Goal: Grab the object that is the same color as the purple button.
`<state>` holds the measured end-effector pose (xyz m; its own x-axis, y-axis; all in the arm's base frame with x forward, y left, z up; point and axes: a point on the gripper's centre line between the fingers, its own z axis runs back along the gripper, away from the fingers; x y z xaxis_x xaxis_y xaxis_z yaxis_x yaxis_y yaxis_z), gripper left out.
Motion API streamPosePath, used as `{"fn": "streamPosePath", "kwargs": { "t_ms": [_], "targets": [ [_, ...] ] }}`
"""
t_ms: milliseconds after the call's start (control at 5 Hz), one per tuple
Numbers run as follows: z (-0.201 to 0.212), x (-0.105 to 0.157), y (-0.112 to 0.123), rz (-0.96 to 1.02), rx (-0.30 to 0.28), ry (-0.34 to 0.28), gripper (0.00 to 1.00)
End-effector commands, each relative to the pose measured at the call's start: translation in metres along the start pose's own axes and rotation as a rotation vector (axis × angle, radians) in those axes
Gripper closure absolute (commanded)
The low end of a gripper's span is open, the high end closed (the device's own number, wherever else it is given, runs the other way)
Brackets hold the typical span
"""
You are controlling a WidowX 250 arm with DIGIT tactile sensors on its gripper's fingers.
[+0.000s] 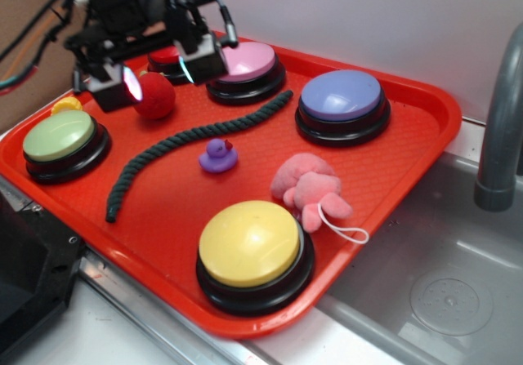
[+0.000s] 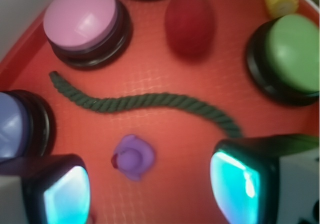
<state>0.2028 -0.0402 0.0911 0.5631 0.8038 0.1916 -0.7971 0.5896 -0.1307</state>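
Observation:
The object, a tiny purple rubber duck [image 1: 217, 156] with a red beak, sits on the red tray [image 1: 163, 193] near its middle; the wrist view has the duck [image 2: 133, 157] low and between my two fingers but far below them. The purple button [image 1: 341, 100] stands at the tray's back right, and its edge [image 2: 11, 126] shows at the wrist view's left. My gripper [image 1: 155, 73] hangs open high over the tray's back left, in front of the red ball [image 1: 154, 95], with nothing between its glowing pads [image 2: 234, 186].
On the tray are a pink button [image 1: 248, 68], a green button [image 1: 64, 140], a yellow button [image 1: 253, 251], a dark green rope [image 1: 184, 140], a pink plush toy [image 1: 310, 187] and a small yellow thing [image 1: 67, 104]. A grey sink [image 1: 441, 275] and faucet [image 1: 500, 128] lie to the right.

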Motion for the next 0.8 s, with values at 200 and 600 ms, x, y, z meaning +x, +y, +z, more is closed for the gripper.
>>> {"fn": "streamPosePath", "kwargs": {
  "t_ms": [200,600],
  "targets": [
    [-0.053,-0.006,-0.023,0.004,0.089,-0.03,0.0],
    [-0.056,-0.004,-0.021,0.043,0.038,-0.02,1.0]
  ]
}}
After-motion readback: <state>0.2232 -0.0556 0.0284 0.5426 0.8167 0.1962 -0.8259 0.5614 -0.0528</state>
